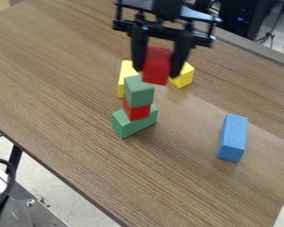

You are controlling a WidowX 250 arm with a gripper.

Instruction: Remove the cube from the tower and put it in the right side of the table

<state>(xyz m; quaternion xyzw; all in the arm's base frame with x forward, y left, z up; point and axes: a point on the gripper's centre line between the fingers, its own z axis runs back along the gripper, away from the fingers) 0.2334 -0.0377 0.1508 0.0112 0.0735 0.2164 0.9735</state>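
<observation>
Now the end effector (157, 73) pinches the red cube (156, 62) up by the top of the tower (138, 94). The right side of the counter (266, 150) is over past the blue block (233, 136).

A blue oblong block (232, 138) lies at the right. Farther back are a yellow block (126, 76) and another yellow piece (184, 76). A black cable (13, 176) curves at the lower left, above pale floor (55, 193).
</observation>
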